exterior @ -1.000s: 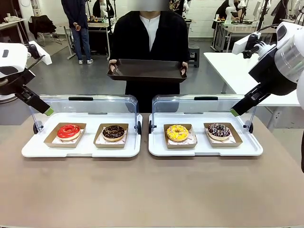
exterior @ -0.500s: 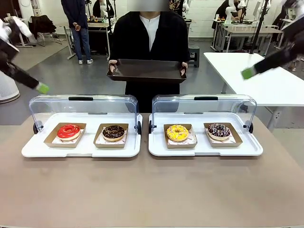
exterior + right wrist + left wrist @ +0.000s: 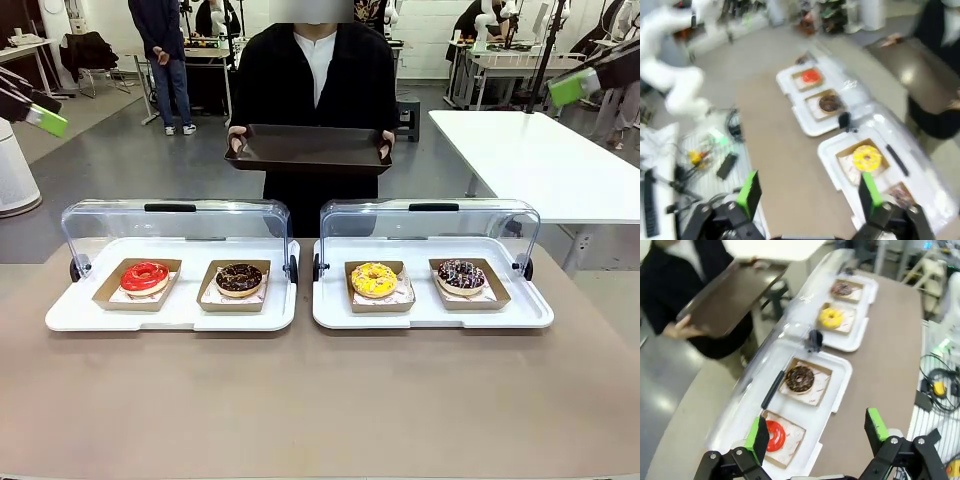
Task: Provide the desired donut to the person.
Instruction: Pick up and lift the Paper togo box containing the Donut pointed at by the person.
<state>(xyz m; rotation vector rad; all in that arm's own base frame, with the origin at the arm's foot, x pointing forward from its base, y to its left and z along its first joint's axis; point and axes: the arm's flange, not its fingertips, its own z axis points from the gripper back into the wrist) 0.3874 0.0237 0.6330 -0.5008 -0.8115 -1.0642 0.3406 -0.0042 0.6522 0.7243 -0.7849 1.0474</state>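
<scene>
Far edge of your counter [image 3: 320,400]: red donut [image 3: 145,276], chocolate donut [image 3: 239,277], yellow donut [image 3: 374,279], sprinkled donut [image 3: 461,273]. Your left hand [image 3: 817,429] and right hand [image 3: 808,194]: fingers apart, empty, per wrist views; front view crops both. Person [image 3: 310,90] holds brown tray [image 3: 310,148].

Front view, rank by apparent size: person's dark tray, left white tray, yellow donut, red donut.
1. Left white plastic serving tray
2. Dark brown rectangular tray, farther off
3. Red-glazed donut and yellow-glazed donut: about equal
</scene>
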